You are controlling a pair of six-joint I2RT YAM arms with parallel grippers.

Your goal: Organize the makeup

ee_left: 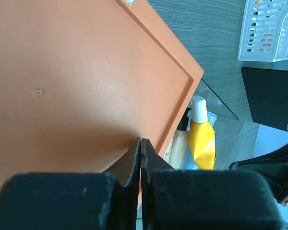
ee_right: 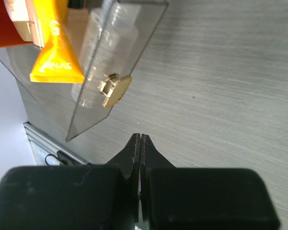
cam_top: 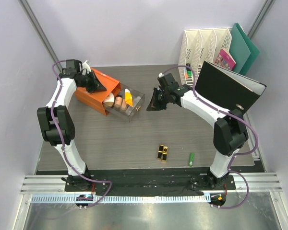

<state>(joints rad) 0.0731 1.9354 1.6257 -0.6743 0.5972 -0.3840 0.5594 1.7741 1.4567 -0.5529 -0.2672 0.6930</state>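
Observation:
The orange box (cam_top: 93, 91) stands at the back left with its clear drawer (cam_top: 134, 108) pulled out. In the drawer lie an orange-yellow tube (cam_top: 128, 98), beige bottles (cam_top: 116, 101) and a clear bottle (ee_right: 103, 52). My left gripper (cam_top: 95, 82) is shut and empty, its tips (ee_left: 141, 140) resting on or just above the box top (ee_left: 86, 72). My right gripper (cam_top: 151, 104) is shut and empty, its tips (ee_right: 140, 136) just off the drawer's front, near its gold knob (ee_right: 113, 88). Two black-gold lipsticks (cam_top: 162, 152) and a small green tube (cam_top: 192, 159) lie on the table near the front.
A white file organiser (cam_top: 206, 45) stands at the back right with green folders (cam_top: 244, 48) and a pink booklet (cam_top: 225, 59). A black binder (cam_top: 230, 88) stands behind the right arm. Grey walls close in both sides.

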